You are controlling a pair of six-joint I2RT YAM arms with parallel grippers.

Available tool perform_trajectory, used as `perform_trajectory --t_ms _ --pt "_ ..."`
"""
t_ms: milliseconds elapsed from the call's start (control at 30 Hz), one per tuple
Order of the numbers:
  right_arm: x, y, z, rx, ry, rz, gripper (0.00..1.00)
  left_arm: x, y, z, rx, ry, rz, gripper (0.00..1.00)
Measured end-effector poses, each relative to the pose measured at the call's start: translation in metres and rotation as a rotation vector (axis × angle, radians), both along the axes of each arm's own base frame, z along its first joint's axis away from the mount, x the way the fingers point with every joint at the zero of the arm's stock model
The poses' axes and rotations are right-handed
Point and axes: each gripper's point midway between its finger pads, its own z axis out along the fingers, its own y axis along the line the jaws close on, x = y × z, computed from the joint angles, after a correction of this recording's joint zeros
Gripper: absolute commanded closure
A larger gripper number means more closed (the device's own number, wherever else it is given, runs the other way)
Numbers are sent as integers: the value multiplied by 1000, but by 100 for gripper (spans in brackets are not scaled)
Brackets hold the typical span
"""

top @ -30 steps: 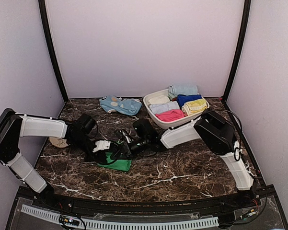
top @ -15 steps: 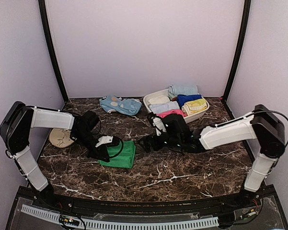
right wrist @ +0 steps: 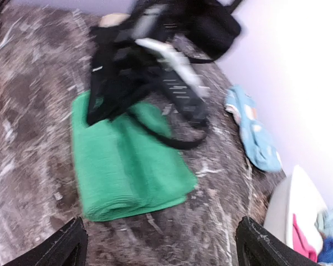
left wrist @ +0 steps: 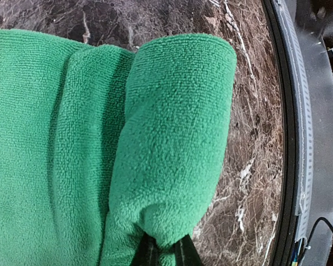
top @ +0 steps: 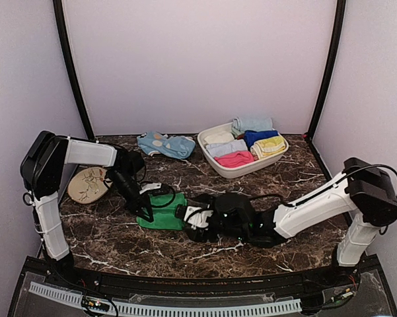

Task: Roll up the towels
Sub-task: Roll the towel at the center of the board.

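A bright green towel lies on the marble table, left of the middle. In the left wrist view its right part is rolled into a thick tube, and the rest lies flat beside it. My left gripper is shut on the near end of that roll, with a pinch of cloth between its black fingers. My right gripper is raised above the table just right of the towel. Its fingers stand wide open with nothing between them. From there the towel lies ahead, under the left gripper.
A white basket with several rolled cloths stands at the back right. A blue spotted cloth lies at the back centre. A tan leaf-print disc sits at the left. Dark frame posts and pale walls enclose the table.
My right gripper let go and opened, swung out to the right, then came back higher up beside the towel's right edge. My left gripper stayed shut on the towel while its arm shifted right, uncovering the tan disc.
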Motion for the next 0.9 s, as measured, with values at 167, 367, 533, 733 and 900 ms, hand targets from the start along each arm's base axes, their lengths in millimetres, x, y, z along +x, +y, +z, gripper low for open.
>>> perform_trajectory --t_ms 167,367,533,733,900 --pt "-48 37 -57 -264 -136 229 27 1 0 0 20 54 11 93" --pt "-43 75 -74 -351 -240 301 35 1 0 -1 35 83 10 92" --pt "-30 103 -75 -353 -284 311 43 1 0 -1 39 93 7 87" --pt "-5 105 -90 -374 -228 286 54 0 1 0 33 95 2 78" --pt "4 104 -94 -349 -138 283 66 3 5 7 -13 80 47 57"
